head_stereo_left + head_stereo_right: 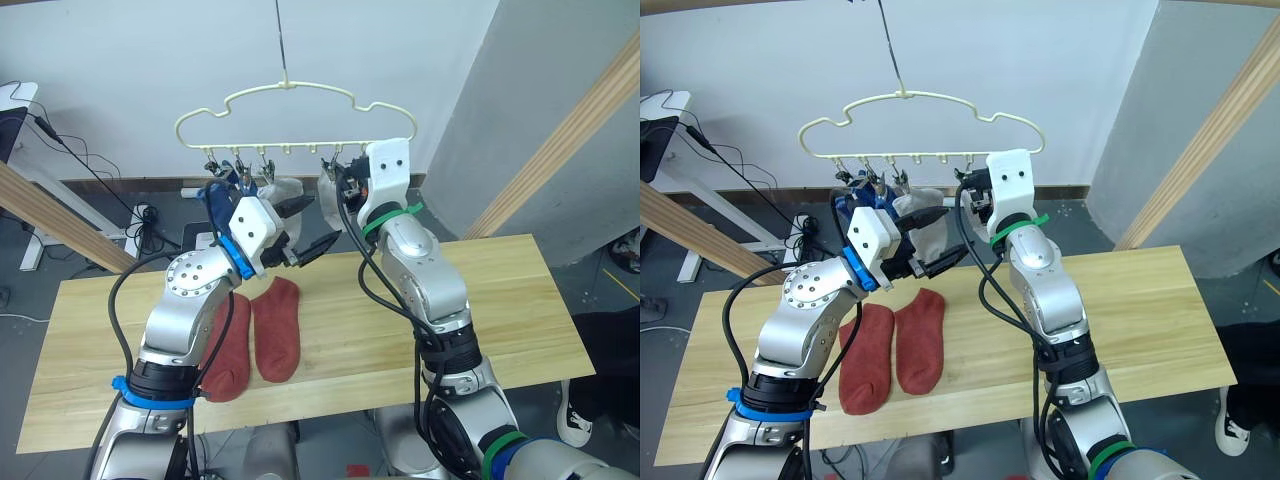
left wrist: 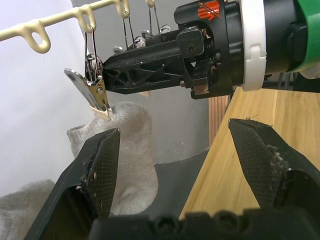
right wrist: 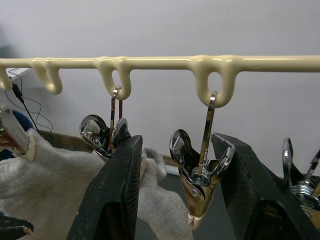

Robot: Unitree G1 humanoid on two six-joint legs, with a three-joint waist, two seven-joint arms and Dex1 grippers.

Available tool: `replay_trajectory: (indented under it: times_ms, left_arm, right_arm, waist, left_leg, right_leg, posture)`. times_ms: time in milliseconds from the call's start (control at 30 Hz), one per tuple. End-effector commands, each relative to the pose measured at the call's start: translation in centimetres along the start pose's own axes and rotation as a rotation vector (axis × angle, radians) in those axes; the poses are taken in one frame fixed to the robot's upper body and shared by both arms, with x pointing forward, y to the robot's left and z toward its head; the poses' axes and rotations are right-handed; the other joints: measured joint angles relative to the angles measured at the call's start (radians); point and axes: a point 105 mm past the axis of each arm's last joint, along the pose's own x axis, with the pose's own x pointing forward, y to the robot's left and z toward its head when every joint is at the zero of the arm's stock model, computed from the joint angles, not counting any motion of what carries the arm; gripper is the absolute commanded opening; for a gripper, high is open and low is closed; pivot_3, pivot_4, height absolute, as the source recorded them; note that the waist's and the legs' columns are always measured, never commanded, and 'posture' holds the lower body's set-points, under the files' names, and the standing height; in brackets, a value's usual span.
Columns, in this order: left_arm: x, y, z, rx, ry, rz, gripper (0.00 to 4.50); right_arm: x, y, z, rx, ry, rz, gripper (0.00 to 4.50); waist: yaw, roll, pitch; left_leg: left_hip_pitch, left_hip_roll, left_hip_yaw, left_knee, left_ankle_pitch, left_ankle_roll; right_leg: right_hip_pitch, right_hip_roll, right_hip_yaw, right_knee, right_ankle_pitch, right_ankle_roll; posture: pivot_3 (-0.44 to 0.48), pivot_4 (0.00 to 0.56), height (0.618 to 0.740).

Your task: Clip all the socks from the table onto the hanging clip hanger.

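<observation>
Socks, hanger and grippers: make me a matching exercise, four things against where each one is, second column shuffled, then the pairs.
Things:
1. rust-red socks
2. light grey sock
3. left gripper
4. right gripper

Places or states:
A. hanging from a clip on the clip hanger
B. fingers open on either side of a bare metal clip
C. lying flat side by side on the table
D. open, held up in the air just below the row of clips

Pairs: 1-C, 2-A, 3-D, 4-B
</observation>
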Motion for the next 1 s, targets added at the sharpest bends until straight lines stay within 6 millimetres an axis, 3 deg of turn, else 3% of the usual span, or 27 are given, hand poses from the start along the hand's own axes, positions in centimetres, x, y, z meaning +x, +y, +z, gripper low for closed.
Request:
replay_trajectory:
  times_ms: [33, 333, 433, 533, 633, 900, 1000]
  left_arm:
    - [-0.3, 0.0, 1.2, 0.043, -0.033, 0.006, 3.82]
    - [-0.2, -0.1, 1.2, 0.043, -0.035, 0.003, 3.82]
    - [-0.2, -0.1, 1.2, 0.042, -0.036, 0.002, 3.82]
    - [-0.1, -0.2, 1.2, 0.041, -0.037, 0.0, 3.82]
    - [-0.1, -0.2, 1.2, 0.04, -0.037, -0.001, 3.82]
    - [-0.5, -0.5, 0.8, 0.013, -0.03, 0.003, 3.82]
    - [-1.4, -0.6, -1.4, -0.008, 0.031, 0.065, 3.82]
  right_arm:
    - [0.2, 1.8, 2.6, 0.027, -0.097, 0.06, 2.25]
    - [0.2, 1.6, 2.8, 0.017, -0.113, 0.052, 2.25]
    - [0.1, 1.5, 2.9, 0.006, -0.118, 0.047, 1.7]
    - [0.1, 1.4, 3.0, -0.003, -0.12, 0.045, 0.68]
    - [0.1, 1.3, 3.1, -0.008, -0.121, 0.044, 0.18]
    - [-0.1, 1.2, 3.1, -0.02, -0.122, 0.043, 0.18]
    - [-0.2, 1.0, 3.1, -0.026, -0.122, 0.041, 0.18]
  waist:
    - [0.0, 0.0, 0.0]
    - [0.0, 0.0, 0.0]
    - [0.0, 0.0, 0.0]
    - [0.0, 0.0, 0.0]
    - [0.0, 0.0, 0.0]
    - [-0.001, 0.0, 0.0]
    - [-0.001, 0.0, 0.0]
  left_leg:
    - [0.0, 0.0, 0.0, 0.0, 0.0, 0.0]
    - [0.0, 0.0, 0.0, 0.0, 0.0, 0.0]
    - [0.0, 0.0, 0.0, 0.0, 0.0, 0.0]
    - [0.0, 0.0, 0.0, 0.0, 0.0, 0.0]
    - [0.0, 0.0, 0.0, 0.0, 0.0, 0.0]
    - [0.0, 0.0, 0.0, 0.0, 0.0, 0.0]
    - [0.0, 0.0, 0.0, 0.0, 0.0, 0.0]
  right_leg:
    - [0.0, 0.0, 0.0, 0.0, 0.0, 0.0]
    - [0.0, 0.0, 0.0, 0.0, 0.0, 0.0]
    - [0.0, 0.0, 0.0, 0.0, 0.0, 0.0]
    - [0.0, 0.0, 0.0, 0.0, 0.0, 0.0]
    - [0.0, 0.0, 0.0, 0.0, 0.0, 0.0]
    - [0.0, 0.0, 0.0, 0.0, 0.0, 0.0]
    - [0.0, 0.0, 0.0, 0.0, 0.0, 0.0]
  posture:
    - [-0.174, 0.265, 0.74]
    - [-0.179, 0.265, 0.74]
    - [-0.185, 0.264, 0.74]
    - [-0.188, 0.263, 0.74]
    - [-0.189, 0.263, 0.74]
    - [-0.192, 0.263, 0.74]
    - [-0.197, 0.267, 0.74]
